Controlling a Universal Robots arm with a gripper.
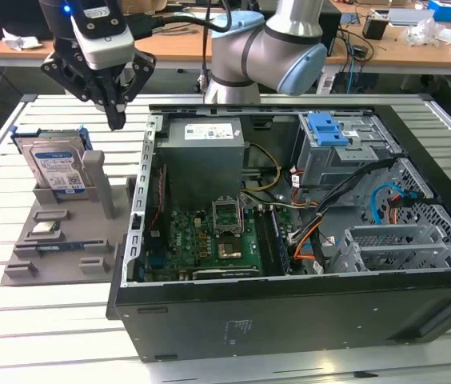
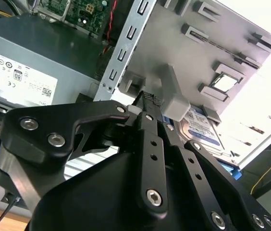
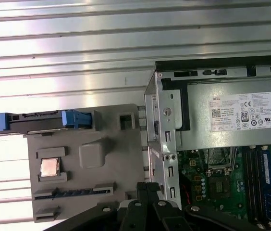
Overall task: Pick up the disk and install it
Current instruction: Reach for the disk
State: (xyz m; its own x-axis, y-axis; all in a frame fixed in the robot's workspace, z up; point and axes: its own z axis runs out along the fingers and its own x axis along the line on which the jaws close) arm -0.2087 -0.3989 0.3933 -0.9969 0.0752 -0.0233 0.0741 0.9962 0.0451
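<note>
Silver arm (image 1: 291, 28), blue caps (image 1: 302, 76), black pincer (image 1: 116, 120)

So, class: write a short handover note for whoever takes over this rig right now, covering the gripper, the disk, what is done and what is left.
The gripper: fingers shut, holding nothing, hanging above the grey holder, just to the exterior view's right of the disk.
The disk: upright on its edge in the grey holder, outside the computer case, not gripped.
Done: nothing that shows.
Left: the disk is not yet picked up and not yet installed.
</note>
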